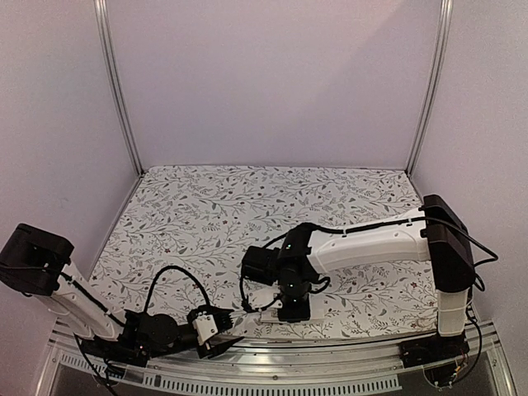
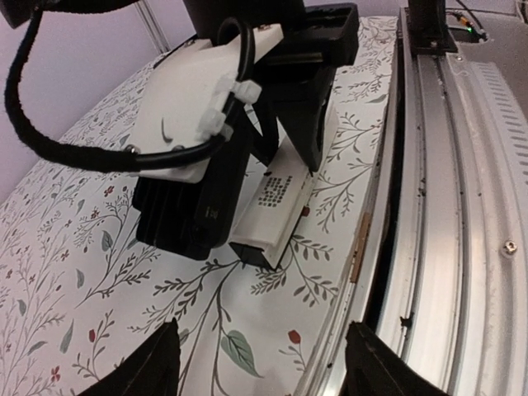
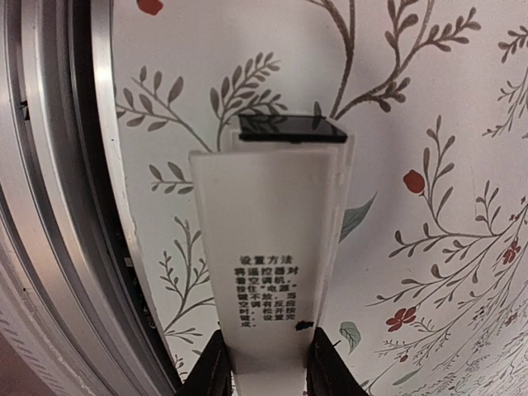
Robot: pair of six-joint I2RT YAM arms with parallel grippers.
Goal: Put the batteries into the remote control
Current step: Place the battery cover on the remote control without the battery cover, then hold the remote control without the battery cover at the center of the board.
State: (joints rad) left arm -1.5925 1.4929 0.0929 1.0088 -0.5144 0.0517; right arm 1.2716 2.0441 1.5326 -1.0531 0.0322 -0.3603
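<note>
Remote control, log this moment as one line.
remote: clamped around its middle in right gripper | left gripper: open, holding nothing | batteries: not in view

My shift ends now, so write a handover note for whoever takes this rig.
Right gripper: shut on the slim white rectangular remote control, printed face toward the wrist camera, black patch at the far end, over the near edge of the floral table.
Left gripper: open, empty, by the near edge.
Batteries: none in view.
Done: remote grasped.
Left: find and load both batteries.
</note>
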